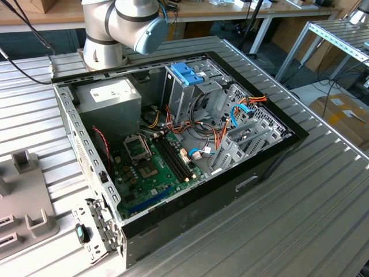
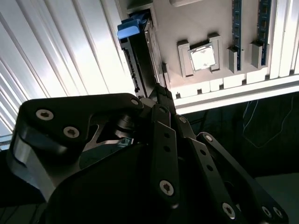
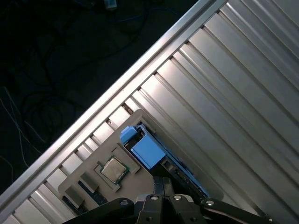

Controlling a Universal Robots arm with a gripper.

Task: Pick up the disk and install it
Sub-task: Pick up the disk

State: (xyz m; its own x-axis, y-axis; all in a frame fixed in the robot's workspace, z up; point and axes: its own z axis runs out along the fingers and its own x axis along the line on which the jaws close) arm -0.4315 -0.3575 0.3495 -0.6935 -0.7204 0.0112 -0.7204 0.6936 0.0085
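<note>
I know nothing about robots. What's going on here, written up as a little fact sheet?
Setting: open computer case on a ribbed metal table
Disk: disk on edge in a grey tray, beside a processor chip
Gripper: gripper right at the disk's edge; whether it holds the disk cannot be told
Progress: disk not yet in the case

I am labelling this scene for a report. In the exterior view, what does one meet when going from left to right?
Grey fixture plate → power supply box → blue bracket on the drive cage → cardboard box.
</note>
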